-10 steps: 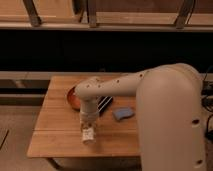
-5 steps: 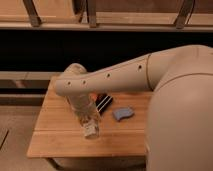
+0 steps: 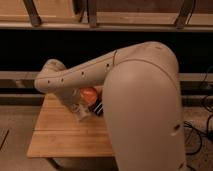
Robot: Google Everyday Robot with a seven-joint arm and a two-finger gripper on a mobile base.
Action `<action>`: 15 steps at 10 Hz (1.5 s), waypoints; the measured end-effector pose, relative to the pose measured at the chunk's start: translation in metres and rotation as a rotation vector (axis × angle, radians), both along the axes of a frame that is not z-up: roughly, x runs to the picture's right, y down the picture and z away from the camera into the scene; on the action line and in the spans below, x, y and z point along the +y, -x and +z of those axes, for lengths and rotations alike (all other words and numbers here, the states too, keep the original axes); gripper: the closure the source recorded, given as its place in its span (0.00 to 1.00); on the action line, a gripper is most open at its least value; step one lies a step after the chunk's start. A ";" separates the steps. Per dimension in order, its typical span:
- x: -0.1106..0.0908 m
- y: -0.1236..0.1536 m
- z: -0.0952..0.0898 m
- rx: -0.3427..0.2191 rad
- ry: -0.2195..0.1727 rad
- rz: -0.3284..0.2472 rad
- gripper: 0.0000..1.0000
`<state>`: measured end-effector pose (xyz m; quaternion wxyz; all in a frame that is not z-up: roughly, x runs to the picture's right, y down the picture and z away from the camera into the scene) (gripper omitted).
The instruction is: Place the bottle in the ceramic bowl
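Wooden table (image 3: 60, 136): pincer (image 3: 79, 110), clamped on the bottle (image 3: 83, 115), has shifted beside the ceramic bowl (image 3: 89, 94).

Dim, warm light; end effector (image 3: 80, 112) in shadow well over table (image 3: 62, 137).

**Figure: what my view withholds**

My arm (image 3: 135, 100) fills the right half and runs off the bottom edge, covering that side of the wooden table (image 3: 60, 136). Of the ceramic bowl (image 3: 89, 94) I see only an orange sliver behind the arm. The gripper (image 3: 81, 113), beside that sliver, blurs into something pale I cannot make out. The black striped item (image 3: 99, 108) shows one corner.
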<state>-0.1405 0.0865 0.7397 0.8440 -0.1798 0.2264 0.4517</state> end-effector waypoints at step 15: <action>-0.098 0.018 0.068 -0.385 -0.073 -0.230 0.69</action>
